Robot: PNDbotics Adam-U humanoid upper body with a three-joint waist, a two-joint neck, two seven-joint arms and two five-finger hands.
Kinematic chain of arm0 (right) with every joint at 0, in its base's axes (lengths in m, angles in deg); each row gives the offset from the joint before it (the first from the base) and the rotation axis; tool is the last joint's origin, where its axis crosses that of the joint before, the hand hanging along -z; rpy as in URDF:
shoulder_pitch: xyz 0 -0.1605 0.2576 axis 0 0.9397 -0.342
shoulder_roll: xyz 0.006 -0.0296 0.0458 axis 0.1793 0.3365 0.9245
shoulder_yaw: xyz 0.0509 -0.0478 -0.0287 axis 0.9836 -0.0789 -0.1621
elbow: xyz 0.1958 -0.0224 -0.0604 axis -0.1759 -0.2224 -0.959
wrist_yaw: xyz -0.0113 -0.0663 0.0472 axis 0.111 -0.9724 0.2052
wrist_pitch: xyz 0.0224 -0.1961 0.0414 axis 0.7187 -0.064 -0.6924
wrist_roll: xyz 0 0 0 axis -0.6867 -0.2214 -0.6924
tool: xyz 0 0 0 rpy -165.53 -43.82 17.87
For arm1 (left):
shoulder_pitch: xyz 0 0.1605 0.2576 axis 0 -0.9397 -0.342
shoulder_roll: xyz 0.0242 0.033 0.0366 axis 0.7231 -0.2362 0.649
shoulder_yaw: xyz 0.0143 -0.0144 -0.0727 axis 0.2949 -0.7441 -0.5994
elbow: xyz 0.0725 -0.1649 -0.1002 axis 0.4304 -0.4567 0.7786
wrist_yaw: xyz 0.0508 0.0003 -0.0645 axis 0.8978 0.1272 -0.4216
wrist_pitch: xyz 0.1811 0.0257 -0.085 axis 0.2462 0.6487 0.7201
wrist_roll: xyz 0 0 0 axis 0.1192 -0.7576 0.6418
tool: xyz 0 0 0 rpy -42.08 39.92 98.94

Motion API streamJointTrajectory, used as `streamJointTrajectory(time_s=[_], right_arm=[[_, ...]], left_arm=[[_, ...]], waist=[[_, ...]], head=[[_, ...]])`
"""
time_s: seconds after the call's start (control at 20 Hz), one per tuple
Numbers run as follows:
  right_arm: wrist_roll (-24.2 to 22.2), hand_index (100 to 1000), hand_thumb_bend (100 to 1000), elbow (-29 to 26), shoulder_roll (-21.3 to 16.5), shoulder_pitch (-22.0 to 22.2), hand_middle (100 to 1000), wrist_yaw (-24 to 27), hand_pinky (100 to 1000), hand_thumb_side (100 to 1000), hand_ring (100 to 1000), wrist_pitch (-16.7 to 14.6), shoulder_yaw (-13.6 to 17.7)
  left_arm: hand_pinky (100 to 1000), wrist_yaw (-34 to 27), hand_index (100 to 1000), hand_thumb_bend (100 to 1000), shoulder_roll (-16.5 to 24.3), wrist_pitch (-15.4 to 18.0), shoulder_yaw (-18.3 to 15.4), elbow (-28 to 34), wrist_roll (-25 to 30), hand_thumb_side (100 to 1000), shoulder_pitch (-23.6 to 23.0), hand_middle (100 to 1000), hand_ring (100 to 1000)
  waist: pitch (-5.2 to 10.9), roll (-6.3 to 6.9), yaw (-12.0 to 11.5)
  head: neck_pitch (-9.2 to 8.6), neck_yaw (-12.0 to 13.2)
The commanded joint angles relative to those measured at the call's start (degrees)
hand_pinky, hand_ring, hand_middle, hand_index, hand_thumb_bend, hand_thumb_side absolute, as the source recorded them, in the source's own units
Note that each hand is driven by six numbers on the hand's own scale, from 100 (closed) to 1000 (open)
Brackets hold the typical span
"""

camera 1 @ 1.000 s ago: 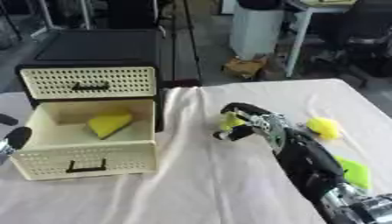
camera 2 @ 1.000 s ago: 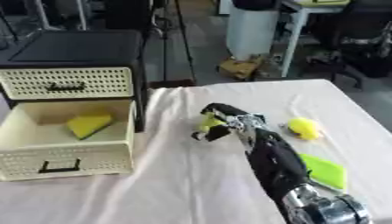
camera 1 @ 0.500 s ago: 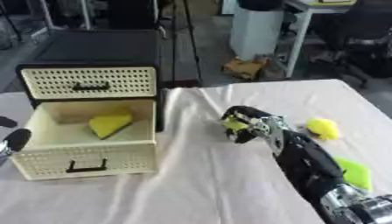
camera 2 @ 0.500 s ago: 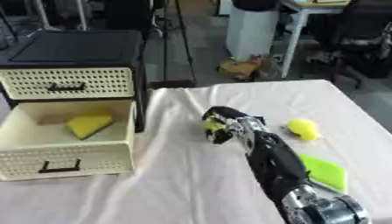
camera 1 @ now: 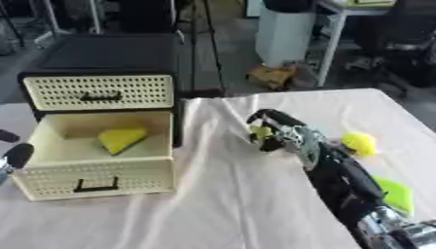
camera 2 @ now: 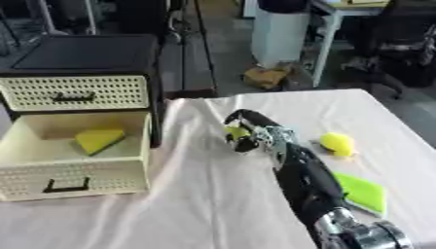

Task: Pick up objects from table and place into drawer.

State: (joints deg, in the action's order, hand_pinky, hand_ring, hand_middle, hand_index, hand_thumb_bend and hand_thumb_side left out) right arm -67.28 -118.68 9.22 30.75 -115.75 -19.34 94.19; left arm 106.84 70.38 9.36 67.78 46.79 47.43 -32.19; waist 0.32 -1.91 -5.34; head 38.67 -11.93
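My right hand [camera 1: 274, 130] hangs over the white cloth at mid-table, fingers curled round a small yellow-green object [camera 1: 261, 131]. The cream drawer unit [camera 1: 98, 92] stands at the left with its lower drawer [camera 1: 94, 177] pulled out. Inside that drawer lies a yellow wedge [camera 1: 120, 139]. A yellow ball-like object [camera 1: 358, 143] rests on the cloth to the right of my forearm. Nearer the front right lies a flat green piece [camera 1: 394, 193]. My left hand [camera 1: 12, 156] shows only as a dark tip at the left edge.
A white cloth [camera 1: 221, 209] covers the table. The drawer unit has a black top and a closed upper drawer [camera 1: 95, 91]. Behind the table are a white pedestal, chairs and a brown box on the floor.
My right hand has closed round the yellow-green object. The ball, the flat green piece and the drawer stay where they were.
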Motion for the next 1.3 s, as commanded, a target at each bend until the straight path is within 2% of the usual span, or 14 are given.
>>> streamJointTrajectory(time_s=[0.05, 0.35, 0.6, 1.0, 1.3], right_arm=[[0.0, 821, 100, -6.8, -1.2, -1.2, 829, 4.5, 425, 100, 645, -1.2, 0.2], [-3.4, 818, 100, -16.0, 0.1, -1.3, 824, 12.1, 412, 100, 622, -3.1, -2.2], [-7.7, 817, 100, -20.3, 4.1, -1.8, 823, 16.4, 407, 100, 618, -4.8, -5.2], [-12.2, 817, 100, -22.8, 14.2, -2.0, 819, 17.6, 406, 100, 619, -5.9, -7.7], [-13.6, 818, 100, -25.0, 19.8, -1.8, 821, 16.3, 413, 100, 624, -6.8, -8.8]], left_arm=[[100, -0.2, 725, 524, 0.8, -0.2, -0.4, 1.2, -0.1, 1000, 0.3, 100, 100], [100, -0.3, 724, 525, 0.9, -0.3, -0.5, 1.3, -0.3, 1000, 0.3, 100, 100], [100, -0.5, 723, 530, 0.7, -0.3, -0.4, 1.4, -0.3, 1000, 0.6, 100, 100], [100, -0.6, 723, 533, 0.4, -0.3, -0.3, 1.5, -0.2, 1000, 1.0, 100, 100], [100, -0.7, 722, 532, 0.2, -0.3, -0.2, 1.6, -0.1, 1000, 1.2, 100, 100]], waist=[[0.74, 0.01, 0.1], [1.02, -0.21, 0.0], [1.14, -0.24, -0.5], [0.94, 0.01, -1.3], [0.77, 0.11, -1.9]], head=[[0.09, -0.1], [0.01, -0.3], [-0.02, -0.7], [-0.11, -1.2], [-0.06, -1.9]])
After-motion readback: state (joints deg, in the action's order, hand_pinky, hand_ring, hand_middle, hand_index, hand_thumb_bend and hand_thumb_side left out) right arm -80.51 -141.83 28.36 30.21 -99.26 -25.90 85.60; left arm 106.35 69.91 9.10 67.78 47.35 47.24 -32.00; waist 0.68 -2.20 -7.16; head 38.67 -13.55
